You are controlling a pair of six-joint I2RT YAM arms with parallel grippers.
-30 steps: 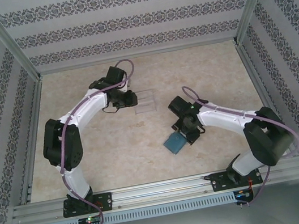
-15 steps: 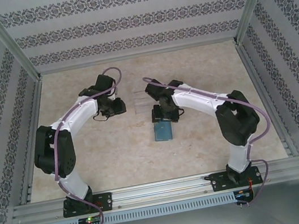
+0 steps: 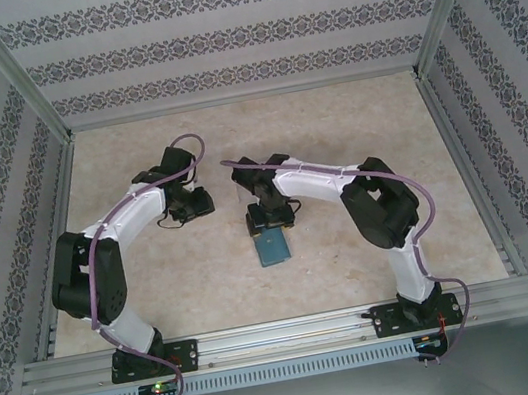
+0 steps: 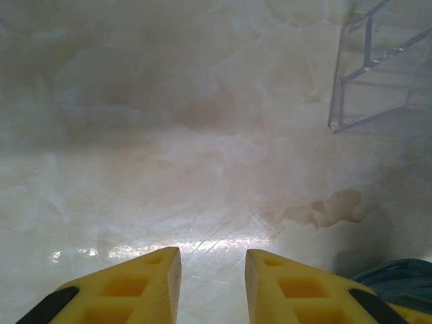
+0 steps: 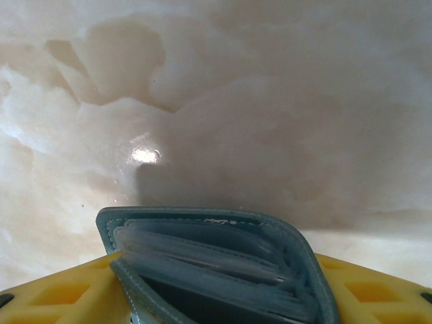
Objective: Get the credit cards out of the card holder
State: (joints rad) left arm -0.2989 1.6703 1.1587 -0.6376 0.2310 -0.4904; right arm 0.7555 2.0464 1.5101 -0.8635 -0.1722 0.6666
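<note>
Overhead camera looks down from behind; wrist cameras hug the table [image 3: 333, 125].

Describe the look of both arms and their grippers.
The left arm and right arm have white rounded links and bulky black joints, with lilac cables looped along them. Black base plates bolt them to an aluminium rail. The left gripper and right gripper have yellow plastic fingers with moulded recesses.

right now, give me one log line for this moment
left gripper: open, empty, beside clear tray | right gripper: opening around card holder
</note>
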